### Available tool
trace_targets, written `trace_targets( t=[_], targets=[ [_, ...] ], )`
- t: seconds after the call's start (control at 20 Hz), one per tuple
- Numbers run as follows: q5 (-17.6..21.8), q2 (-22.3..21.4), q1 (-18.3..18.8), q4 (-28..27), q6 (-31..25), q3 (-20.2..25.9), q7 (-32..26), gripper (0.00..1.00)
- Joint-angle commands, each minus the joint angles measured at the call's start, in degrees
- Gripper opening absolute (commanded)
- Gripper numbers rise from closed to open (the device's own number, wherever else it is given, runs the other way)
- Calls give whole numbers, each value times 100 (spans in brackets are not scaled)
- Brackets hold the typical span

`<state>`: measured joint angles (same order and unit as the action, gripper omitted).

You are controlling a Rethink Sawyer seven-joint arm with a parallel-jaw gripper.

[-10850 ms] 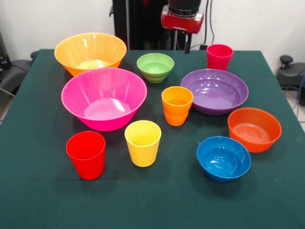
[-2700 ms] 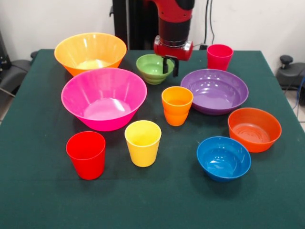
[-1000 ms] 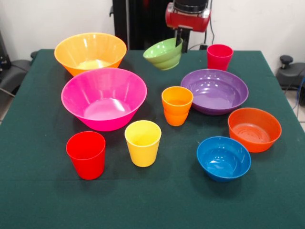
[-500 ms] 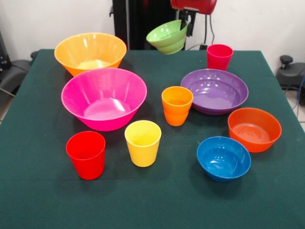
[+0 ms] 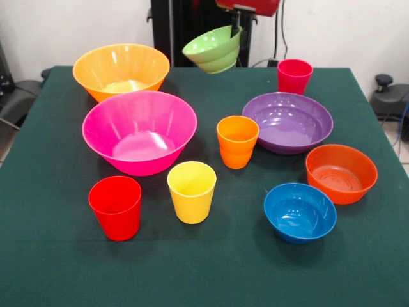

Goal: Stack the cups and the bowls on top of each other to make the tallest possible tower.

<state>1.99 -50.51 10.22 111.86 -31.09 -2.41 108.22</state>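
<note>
Claw (image 5: 238, 24): seen at the top edge, under the red wrist; clamped on the right-hand rim of the small green bowl.
Small green bowl (image 5: 212, 48): ribbed; held clear of the table, tilted with its opening turned up and to the left; hung above the far part of the table, between the big orange-yellow bowl and the crimson-pink cup.
Crimson-pink cup (image 5: 294, 76): upright, at the far right of the table, just behind the purple bowl.
Big orange-yellow bowl (image 5: 121, 70): upright, at the far left; its front rim is overlapped in view by the hot-pink bowl.
Purple bowl (image 5: 287, 121): wide and shallow; set right of centre, nothing inside.
Hot-pink bowl (image 5: 139, 131): large, upright, left of centre; nothing stacked in it.
Orange cup (image 5: 237, 141): upright, between the hot-pink bowl and the purple bowl, near the purple bowl's left rim.
Medium orange bowl (image 5: 341, 173): upright, at the right, in front of the purple bowl.
Blue bowl (image 5: 300, 212): upright, near front right, just beside the medium orange bowl.
Yellow cup (image 5: 192, 191): upright, in front of the hot-pink bowl.
Red cup (image 5: 115, 207): upright, left of the yellow cup, apart from it.
Table (image 5: 211, 268): covered in dark green cloth.
Count: 4 cups and 5 bowls rest singly on the cloth; 1 bowl is held aloft.
</note>
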Motion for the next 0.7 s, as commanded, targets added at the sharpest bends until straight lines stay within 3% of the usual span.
trace_targets(
  t=[0.05,0.7],
  targets=[
    [-4,330,380,-607,-524,720,-188,0],
    [183,647,848,-1038,-449,1224,-506,0]
  ],
)
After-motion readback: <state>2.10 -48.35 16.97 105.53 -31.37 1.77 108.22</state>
